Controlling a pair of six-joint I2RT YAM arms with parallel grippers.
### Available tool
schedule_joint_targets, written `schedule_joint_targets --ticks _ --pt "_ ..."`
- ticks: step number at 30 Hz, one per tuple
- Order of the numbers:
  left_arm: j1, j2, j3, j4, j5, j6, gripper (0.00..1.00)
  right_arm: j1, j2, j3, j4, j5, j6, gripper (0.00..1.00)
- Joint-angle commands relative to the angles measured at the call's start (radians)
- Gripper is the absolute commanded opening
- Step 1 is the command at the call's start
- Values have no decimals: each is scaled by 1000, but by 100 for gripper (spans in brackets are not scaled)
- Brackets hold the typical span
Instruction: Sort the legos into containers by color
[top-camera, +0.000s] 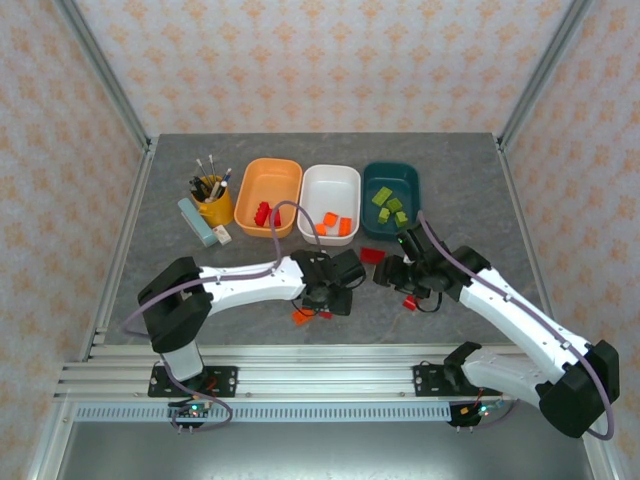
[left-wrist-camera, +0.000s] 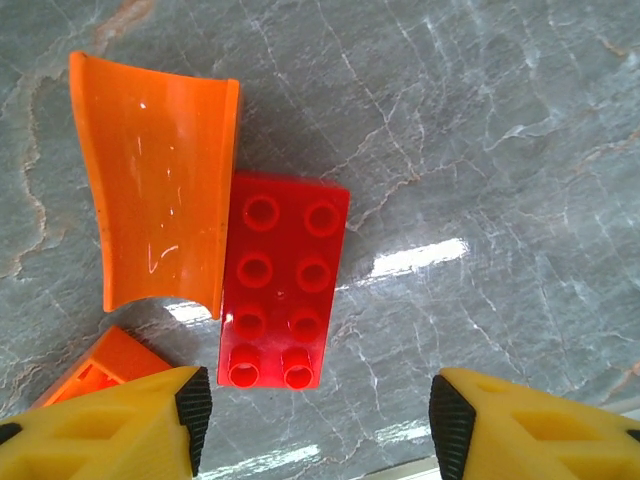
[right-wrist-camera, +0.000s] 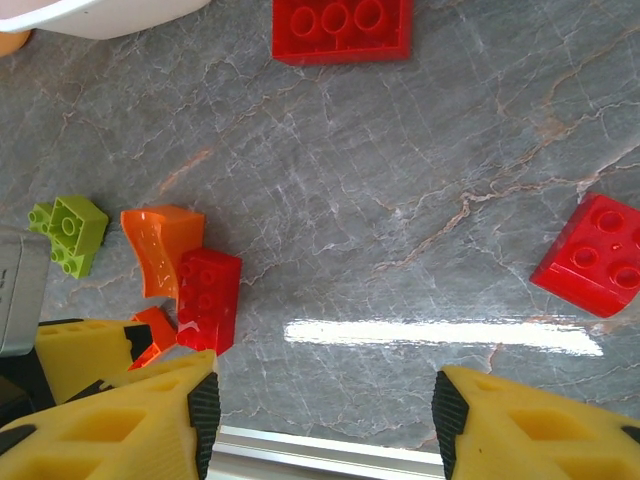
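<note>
The orange (top-camera: 270, 195), white (top-camera: 330, 190) and dark teal (top-camera: 391, 190) containers stand in a row at the back, each holding a few legos. My left gripper (left-wrist-camera: 322, 420) is open just above the table. A red 2x4 lego (left-wrist-camera: 283, 280) lies just ahead of its left fingertip, beside a curved orange lego (left-wrist-camera: 160, 185) and a small orange lego (left-wrist-camera: 100, 365). My right gripper (right-wrist-camera: 322, 415) is also open over bare table. From it I see a green lego (right-wrist-camera: 68, 232), a red lego (right-wrist-camera: 340, 28) by the white container and another red lego (right-wrist-camera: 592, 255) to the right.
A yellow cup of pens (top-camera: 212, 203) and a pale blue block (top-camera: 200, 222) stand left of the orange container. The two grippers (top-camera: 328, 298) (top-camera: 392, 275) hang close together at mid table. The table's metal front rail (right-wrist-camera: 330, 455) runs just below my right fingers.
</note>
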Motion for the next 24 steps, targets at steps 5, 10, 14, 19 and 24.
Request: schedule_joint_targets --ticks 5,10,14,19,24 --pt "-7 45 21 -41 -28 -52 61 2 -25 -12 -8 27 5 63" --pt "-6 67 12 -24 -28 -67 60 1 -68 2 -26 41 0 66" --pt "-7 97 28 -19 -21 -64 59 -1 -117 7 -31 57 7 68" --pt "-7 114 35 -21 -15 -61 53 -5 -135 11 -44 66 12 68" --pt "-15 141 45 -22 -6 -54 52 -13 -148 3 -32 76 26 68"
